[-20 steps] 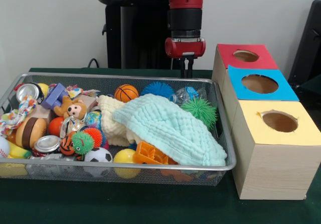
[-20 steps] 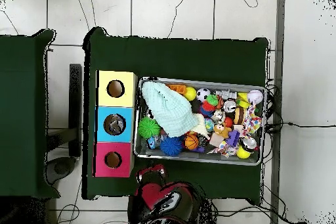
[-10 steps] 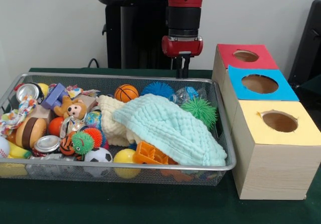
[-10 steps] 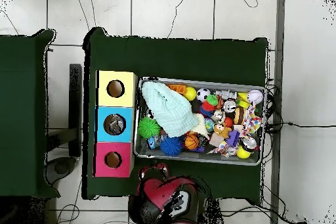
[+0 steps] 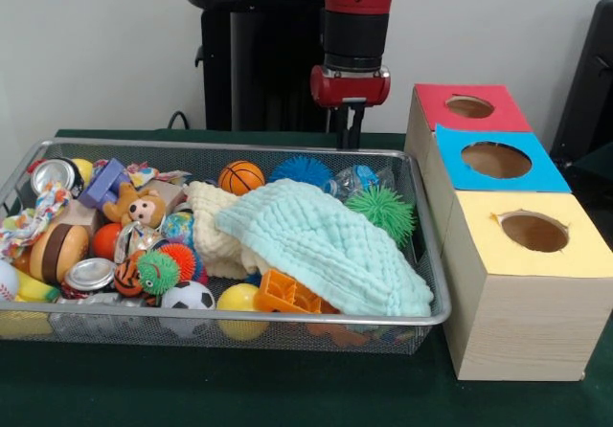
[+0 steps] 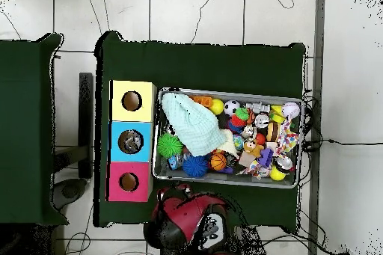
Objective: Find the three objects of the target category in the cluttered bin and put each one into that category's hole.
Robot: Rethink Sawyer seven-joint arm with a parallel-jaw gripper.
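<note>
Gripper [image 5: 349, 132]: fingers together, empty, hanging behind the far rim of the wire bin [image 5: 426, 255]; shifted slightly sideways from a second ago and lifted a little, nothing picked.

Bin contents unchanged. Target category unstated; candidates in bin.

Pale green cloth [image 5: 326, 240] covers the middle, hiding items.

Beside the bin on the counter [image 5: 287, 389]: red hole [image 5: 469, 106], blue hole [image 5: 496, 160], yellow hole [image 5: 533, 231].

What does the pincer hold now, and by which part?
Nothing. The pincer hangs empty behind the bin's far rim, its fingers close together.
</note>
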